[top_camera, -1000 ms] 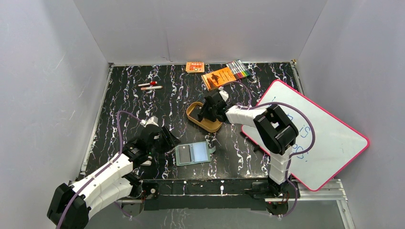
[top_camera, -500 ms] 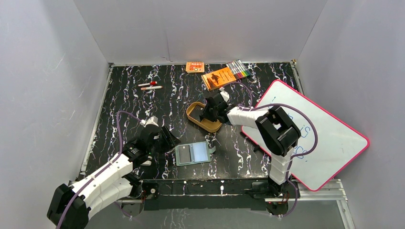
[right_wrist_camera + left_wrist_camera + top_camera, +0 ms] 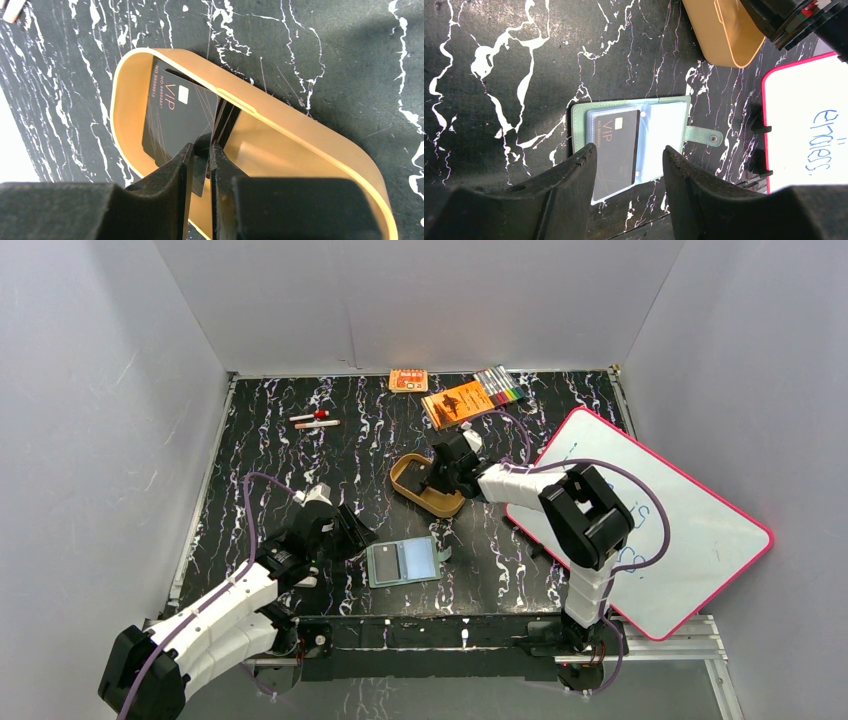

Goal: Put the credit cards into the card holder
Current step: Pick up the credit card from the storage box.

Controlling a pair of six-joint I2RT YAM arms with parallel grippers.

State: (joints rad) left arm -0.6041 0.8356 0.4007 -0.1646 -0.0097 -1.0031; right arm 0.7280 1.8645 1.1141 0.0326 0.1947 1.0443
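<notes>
The sage-green card holder (image 3: 402,562) lies open near the table's front edge. In the left wrist view the card holder (image 3: 659,120) shows a dark credit card (image 3: 616,145) marked VIP lying on its left pocket. My left gripper (image 3: 350,537) is open and empty, just left of the holder, and in its own view the left gripper (image 3: 629,150) hovers over the card. My right gripper (image 3: 433,478) reaches into the tan oval tray (image 3: 428,502). In its own view the right gripper (image 3: 200,147) is closing on the edge of a dark credit card (image 3: 175,115) among a few cards leaning in the tray (image 3: 280,112).
A pink-rimmed whiteboard (image 3: 650,520) lies at the right, its corner close to the holder's snap tab (image 3: 704,136). An orange booklet (image 3: 458,403), a marker set (image 3: 500,387) and a small orange box (image 3: 408,380) sit at the back. Two pens (image 3: 314,420) lie at the back left.
The right arm's elbow has shifted slightly to the right while its gripper stays in the tray. The left arm and the card holder have not moved.
</notes>
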